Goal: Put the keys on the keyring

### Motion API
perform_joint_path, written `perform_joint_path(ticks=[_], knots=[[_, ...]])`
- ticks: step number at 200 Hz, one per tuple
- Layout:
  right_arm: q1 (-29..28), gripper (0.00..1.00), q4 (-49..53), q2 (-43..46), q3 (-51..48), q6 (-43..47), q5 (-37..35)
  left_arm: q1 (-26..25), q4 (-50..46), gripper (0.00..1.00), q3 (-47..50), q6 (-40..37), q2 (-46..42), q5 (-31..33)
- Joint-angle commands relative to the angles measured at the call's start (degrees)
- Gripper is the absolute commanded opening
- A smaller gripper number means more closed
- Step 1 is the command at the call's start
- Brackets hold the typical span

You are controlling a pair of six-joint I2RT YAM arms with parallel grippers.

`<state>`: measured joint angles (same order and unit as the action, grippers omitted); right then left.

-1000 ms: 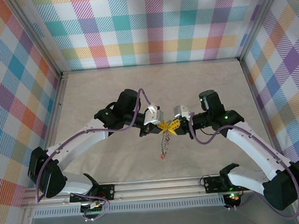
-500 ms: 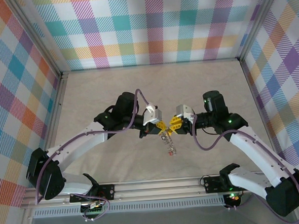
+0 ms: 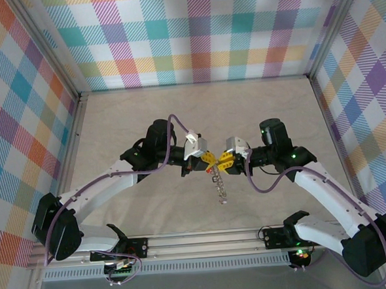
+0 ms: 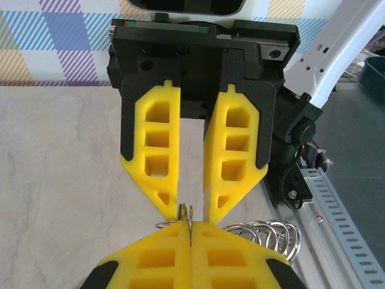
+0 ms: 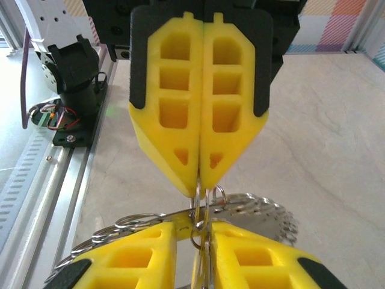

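Top external view: left gripper (image 3: 210, 162) pressed together, pinching the keyring (image 3: 219, 187) at its top; right gripper (image 3: 222, 163) tip to tip opposite, fingers slightly parted astride the same wire; loop hangs straight down between both, equally near.

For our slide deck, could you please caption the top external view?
Left gripper and right gripper meet over the table, keyring hanging between them.

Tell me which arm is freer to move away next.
Probably right: the right pincer stands slightly open around the keyring, while the left pincer is clamped shut on it, holding it up.
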<state>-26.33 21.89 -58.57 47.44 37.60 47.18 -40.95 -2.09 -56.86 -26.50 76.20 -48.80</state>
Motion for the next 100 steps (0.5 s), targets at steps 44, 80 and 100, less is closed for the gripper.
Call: perform_joint_path(ticks=[44,80,100], knots=[[-0.93,0.14,-4.08,-1.14,-1.33,-0.96,4.76,0.56,11.55,0.0,3.51,5.08,-2.63,-0.34],[-1.8,0.12,-5.57,-2.15,-1.68,-2.36,3.76,0.52,14.74,0.0,5.43,6.8,-3.3,0.29],[-1.97,0.12,-5.67,-2.8,-1.65,-2.75,3.28,0.57,15.65,0.0,6.01,7.34,-3.6,0.75]])
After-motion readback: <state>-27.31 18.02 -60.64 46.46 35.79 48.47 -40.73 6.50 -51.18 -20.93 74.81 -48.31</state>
